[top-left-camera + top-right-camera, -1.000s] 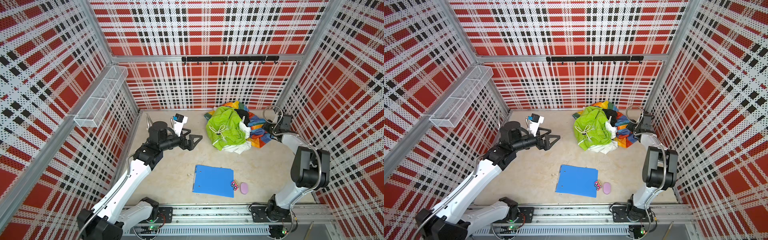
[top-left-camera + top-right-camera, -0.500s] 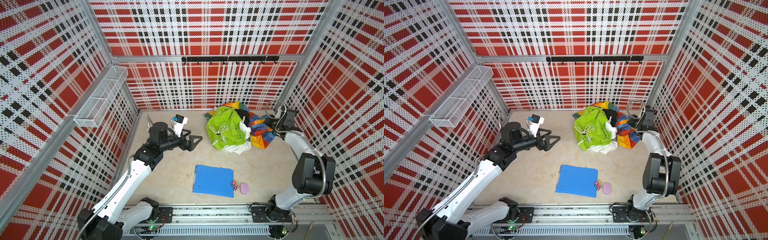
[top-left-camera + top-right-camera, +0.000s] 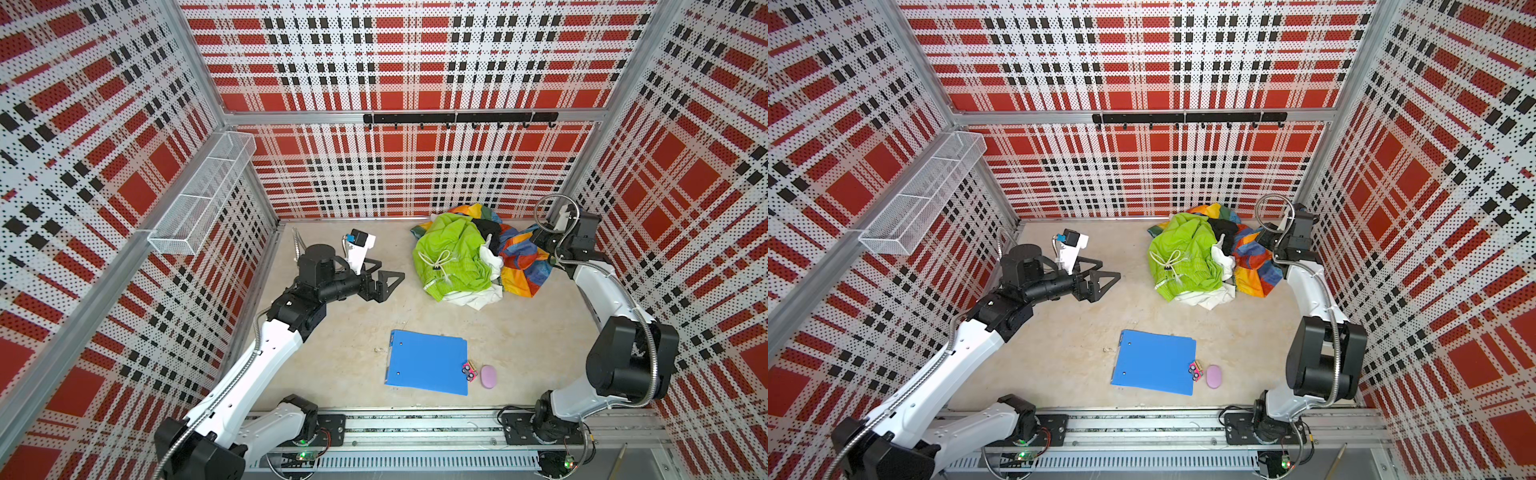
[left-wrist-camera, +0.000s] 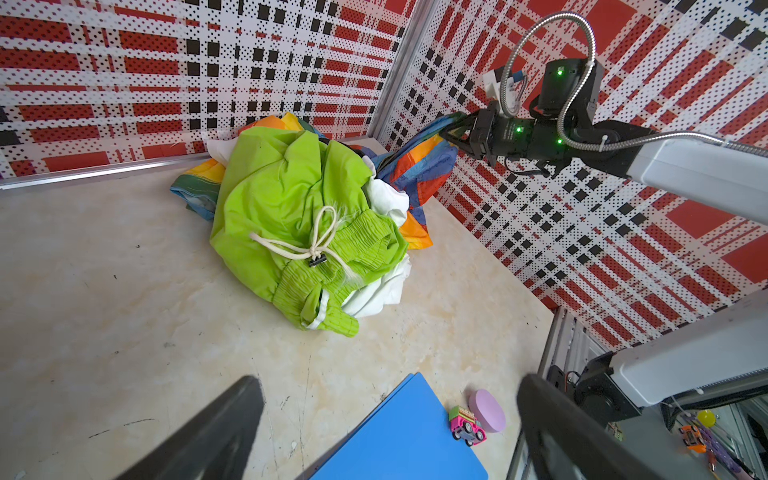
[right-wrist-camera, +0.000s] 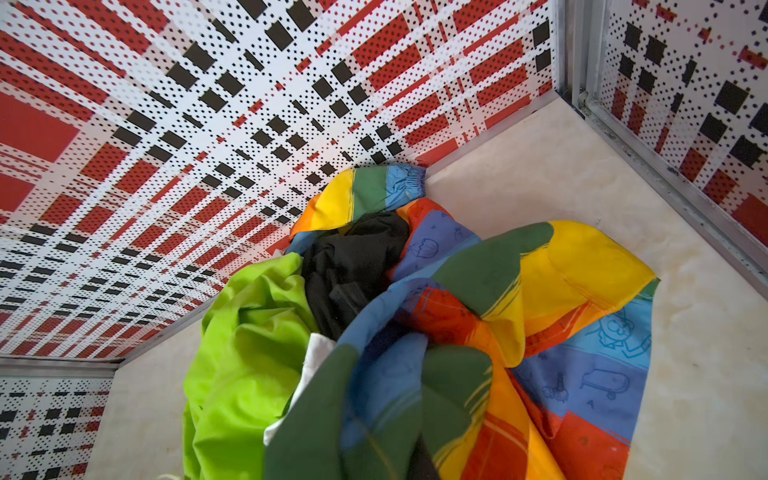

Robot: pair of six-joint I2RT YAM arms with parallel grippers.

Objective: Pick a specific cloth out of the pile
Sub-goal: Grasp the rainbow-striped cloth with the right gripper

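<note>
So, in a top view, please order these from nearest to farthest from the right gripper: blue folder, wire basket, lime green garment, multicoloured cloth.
1. multicoloured cloth, held by the fingers of the right gripper, near the right wall.
2. lime green garment, just left of it.
3. blue folder, toward the front, middle.
4. wire basket, up on the left wall.

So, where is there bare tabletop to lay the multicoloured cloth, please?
Free: the middle strip between the left gripper, the pile and the blue folder; also between the purple oval and the right arm. Crowded: the back right corner, around the pile.
</note>
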